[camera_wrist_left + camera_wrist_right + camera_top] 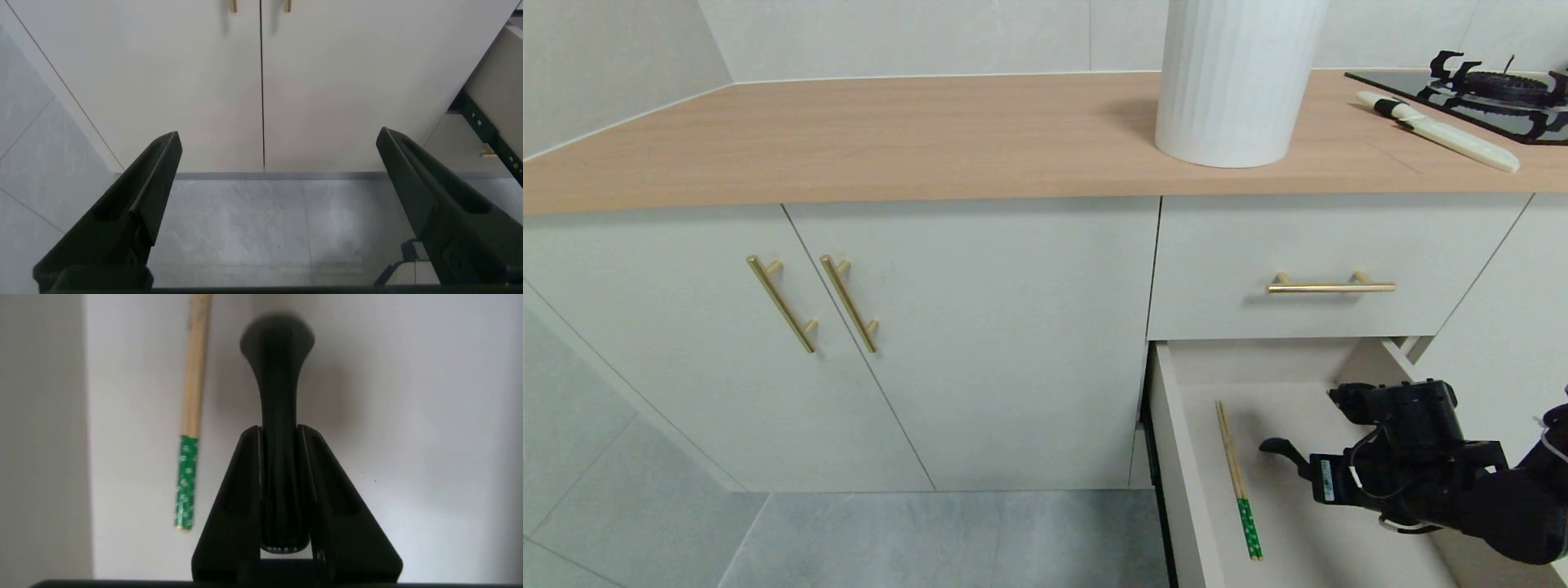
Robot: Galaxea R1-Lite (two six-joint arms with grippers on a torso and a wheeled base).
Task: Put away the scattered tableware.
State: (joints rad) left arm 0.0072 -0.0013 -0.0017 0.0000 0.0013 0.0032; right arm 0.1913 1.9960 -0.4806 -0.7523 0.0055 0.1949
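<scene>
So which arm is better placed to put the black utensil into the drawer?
Right. The right gripper holds the black utensil over the open drawer, near the chopsticks; the left gripper hangs open, facing the cabinet doors.

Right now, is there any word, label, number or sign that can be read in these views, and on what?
No text here can be read.
White sticker on the side of the right gripper: print too small to read.
Chopsticks in the open drawer: the green ends carry a pale pattern, no letters.
</scene>
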